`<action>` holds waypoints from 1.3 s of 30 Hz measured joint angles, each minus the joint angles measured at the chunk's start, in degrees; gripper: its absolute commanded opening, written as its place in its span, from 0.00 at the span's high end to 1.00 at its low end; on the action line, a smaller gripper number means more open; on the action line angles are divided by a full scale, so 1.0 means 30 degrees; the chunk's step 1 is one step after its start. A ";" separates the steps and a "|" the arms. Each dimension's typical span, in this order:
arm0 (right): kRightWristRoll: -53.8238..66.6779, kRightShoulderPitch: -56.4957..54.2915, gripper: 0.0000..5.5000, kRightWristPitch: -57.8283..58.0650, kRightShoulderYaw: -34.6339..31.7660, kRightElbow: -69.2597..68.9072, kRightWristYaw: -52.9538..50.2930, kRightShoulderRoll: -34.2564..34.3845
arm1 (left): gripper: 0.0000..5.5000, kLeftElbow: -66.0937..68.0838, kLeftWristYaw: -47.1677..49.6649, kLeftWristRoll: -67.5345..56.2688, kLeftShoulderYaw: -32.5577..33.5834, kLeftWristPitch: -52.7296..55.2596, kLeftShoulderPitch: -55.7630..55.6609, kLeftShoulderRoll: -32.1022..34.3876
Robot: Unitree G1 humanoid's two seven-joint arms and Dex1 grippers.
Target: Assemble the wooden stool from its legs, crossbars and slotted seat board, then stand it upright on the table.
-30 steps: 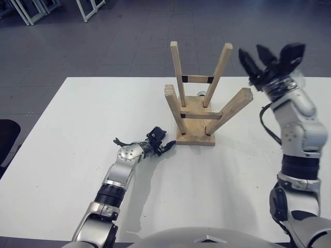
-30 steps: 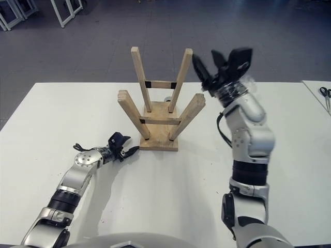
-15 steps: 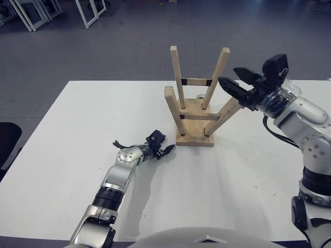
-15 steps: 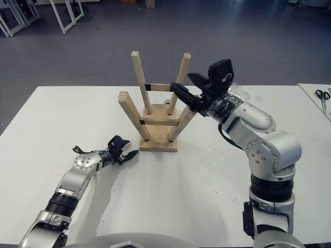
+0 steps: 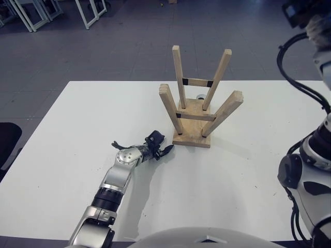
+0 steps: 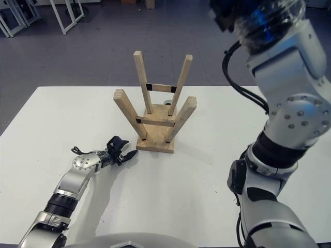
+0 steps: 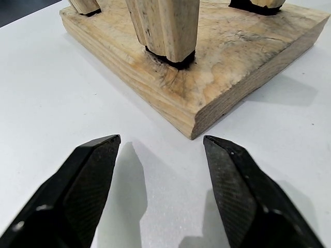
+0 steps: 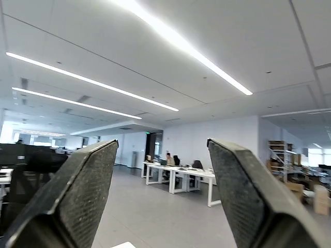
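Note:
The wooden stool (image 5: 199, 103) stands upside down in the middle of the table. Its seat board (image 5: 192, 136) lies flat, and its legs (image 5: 179, 77) point up, joined by crossbars (image 5: 196, 81). My left gripper (image 5: 162, 150) rests on the table just left of the board's near corner. It is open, and its fingers (image 7: 88, 170) point at the board's edge (image 7: 217, 98) without touching it. My right arm (image 6: 282, 46) is raised high over the table's right side. Its gripper (image 8: 161, 143) is open, holds nothing and points out at the room.
The white table (image 5: 67, 134) has free room to the left of the stool and in front of it. Its far edge runs just behind the stool. Beyond it lie grey floor and white desk frames (image 5: 90, 8).
My right gripper came in beside the stool's near right leg, then swung up and away over the table. The stool has shifted slightly left. The left arm has kept still.

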 measured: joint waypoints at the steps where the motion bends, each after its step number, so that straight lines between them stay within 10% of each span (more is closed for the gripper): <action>1: -0.0484 0.0453 0.42 -0.0211 0.0531 0.0425 0.0300 0.0001 | 0.46 0.0003 0.0002 0.0000 0.0000 -0.0018 0.0002 0.0000; 9: -0.5814 0.8541 0.42 -0.3548 0.6653 0.0831 0.3189 -0.0420 | 0.46 0.0424 -0.0068 0.0018 -0.0033 -0.0133 -0.0030 0.0104; 21: -0.3423 0.3927 0.42 -0.0650 0.1275 0.1569 0.0606 -0.1278 | 0.46 -0.0428 0.0403 -0.0114 0.0415 -0.0189 0.0616 0.0112; 30: -1.3319 0.9279 0.42 -0.8492 0.7291 0.6195 0.4471 -0.3519 | 0.46 -0.3069 -0.0049 -0.1517 0.2446 -0.1655 0.1761 0.1448; 39: -1.2975 1.2023 0.42 -0.8600 1.0895 -0.3857 0.7666 -0.2717 | 0.46 -0.5352 -0.2955 -0.2828 0.4698 -0.2793 0.3451 0.5332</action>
